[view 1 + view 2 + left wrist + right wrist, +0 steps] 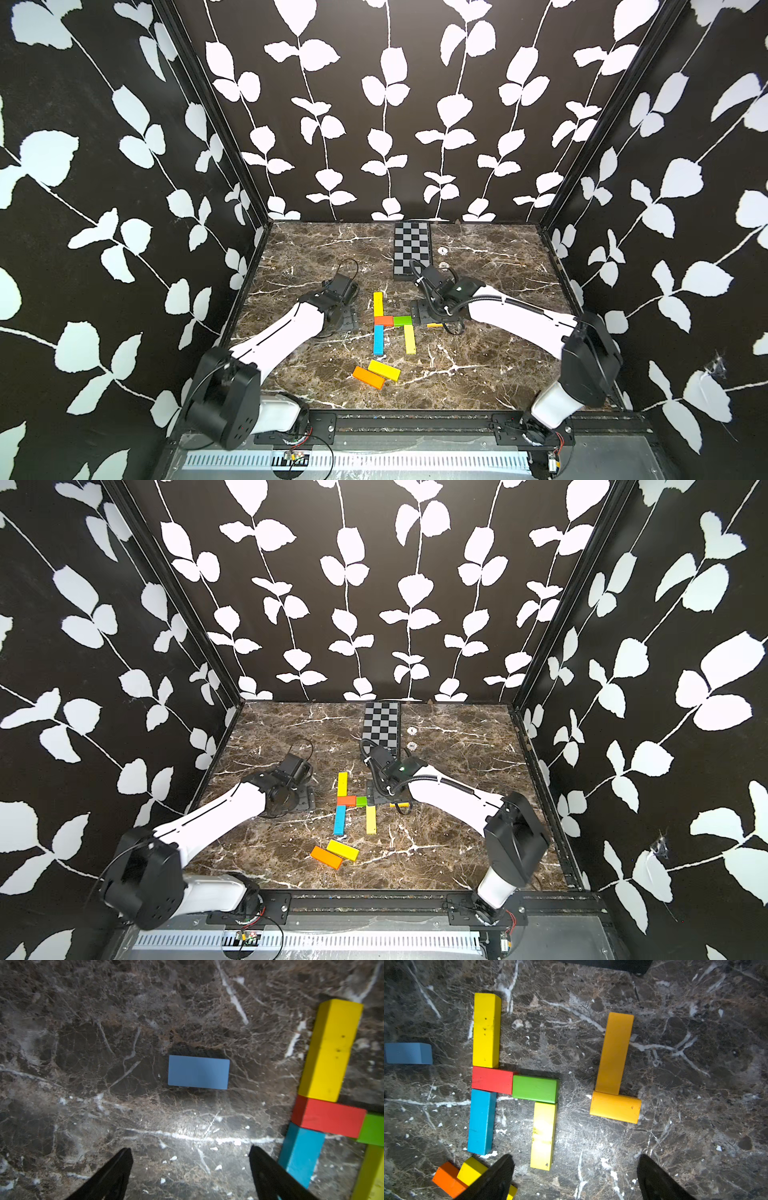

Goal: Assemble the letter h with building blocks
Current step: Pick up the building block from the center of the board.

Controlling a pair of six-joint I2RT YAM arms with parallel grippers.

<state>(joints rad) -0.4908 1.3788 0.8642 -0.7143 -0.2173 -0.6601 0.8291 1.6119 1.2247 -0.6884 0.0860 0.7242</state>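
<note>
Letter h, both top views: finished, in the middle; spare blocks near its foot.
Left wrist: left gripper spread, empty; pale blue block ahead could skid into the letter.
Right wrist: right gripper spread, empty; orange L easily nudged apart.

counter: polished marble look, glossy, brown with white veins. building blocks: painted wood, smooth, slight sheen. checkered board: matt.

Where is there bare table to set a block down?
Free: back left, between left gripper and checkered board; front right, past the loose yellow bar. Crowded: the middle, around the letter h, up to the right gripper.
</note>
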